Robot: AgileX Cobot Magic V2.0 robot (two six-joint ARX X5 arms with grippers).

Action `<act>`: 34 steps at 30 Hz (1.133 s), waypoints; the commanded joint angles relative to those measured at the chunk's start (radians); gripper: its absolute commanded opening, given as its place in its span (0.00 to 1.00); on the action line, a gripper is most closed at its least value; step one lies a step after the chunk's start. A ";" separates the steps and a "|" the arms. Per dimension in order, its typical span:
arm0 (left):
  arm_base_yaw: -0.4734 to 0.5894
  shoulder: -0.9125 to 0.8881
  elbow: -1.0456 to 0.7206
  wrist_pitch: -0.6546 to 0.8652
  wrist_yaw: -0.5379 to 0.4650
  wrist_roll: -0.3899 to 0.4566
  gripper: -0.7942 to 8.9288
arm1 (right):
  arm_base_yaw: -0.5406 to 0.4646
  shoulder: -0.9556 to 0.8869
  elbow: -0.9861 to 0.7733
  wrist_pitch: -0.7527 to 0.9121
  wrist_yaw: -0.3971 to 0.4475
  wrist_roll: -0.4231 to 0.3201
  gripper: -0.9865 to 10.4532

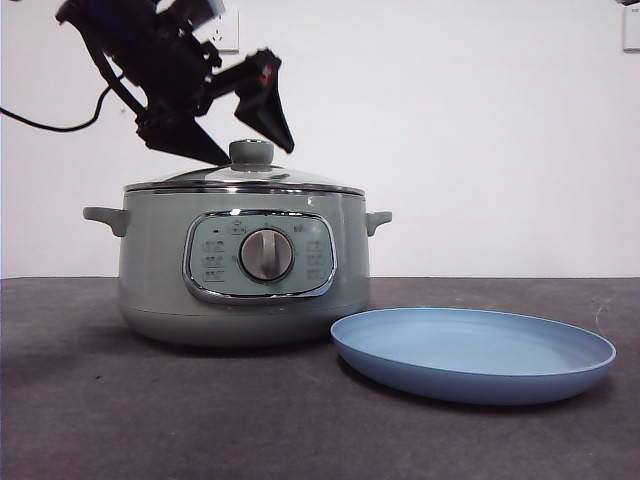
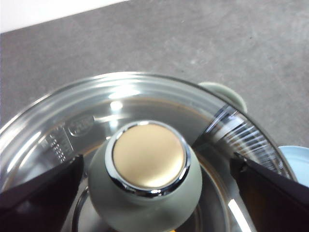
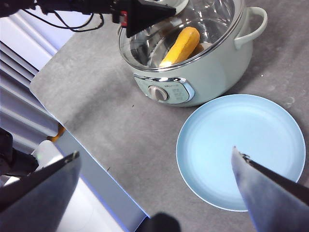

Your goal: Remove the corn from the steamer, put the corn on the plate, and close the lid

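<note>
The sage-green steamer [image 1: 240,265] stands left of centre with the glass lid [image 1: 245,178] resting on it. My left gripper [image 1: 255,152] hangs open over the lid, one jaw on each side of the green knob [image 2: 148,159], not touching it. Through the glass lies the yellow corn [image 3: 181,46] inside the steamer [image 3: 207,77]. The light-blue plate [image 1: 473,352] sits empty to the right of the pot. My right gripper [image 3: 153,153] is open and high above the plate [image 3: 241,150], holding nothing.
The dark grey table [image 1: 120,410] ends at a white wall. A black cable [image 1: 50,125] trails from the left arm. In the right wrist view the table edge [image 3: 72,130] runs close beside the pot, with white and blue equipment beyond it.
</note>
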 commanded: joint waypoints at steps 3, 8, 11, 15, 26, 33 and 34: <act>-0.004 0.004 0.001 0.013 -0.027 0.011 0.68 | 0.002 0.001 0.002 0.004 0.002 0.007 0.66; -0.008 0.005 0.001 -0.018 -0.053 0.008 0.49 | 0.002 0.001 0.002 0.004 0.002 0.007 0.66; -0.013 0.005 0.001 -0.023 -0.054 0.008 0.49 | 0.002 0.001 0.002 0.004 0.002 0.007 0.66; -0.022 0.005 0.001 -0.021 -0.055 0.008 0.32 | 0.002 0.001 0.002 0.004 0.002 0.007 0.66; -0.023 0.004 0.001 -0.013 -0.054 0.004 0.07 | 0.002 0.001 0.002 0.004 0.002 0.007 0.66; -0.023 -0.005 0.017 0.002 -0.049 0.004 0.07 | 0.002 0.001 0.002 0.004 0.002 0.007 0.66; -0.023 -0.008 0.023 0.002 -0.050 0.004 0.07 | 0.002 0.001 0.002 0.004 0.002 0.007 0.66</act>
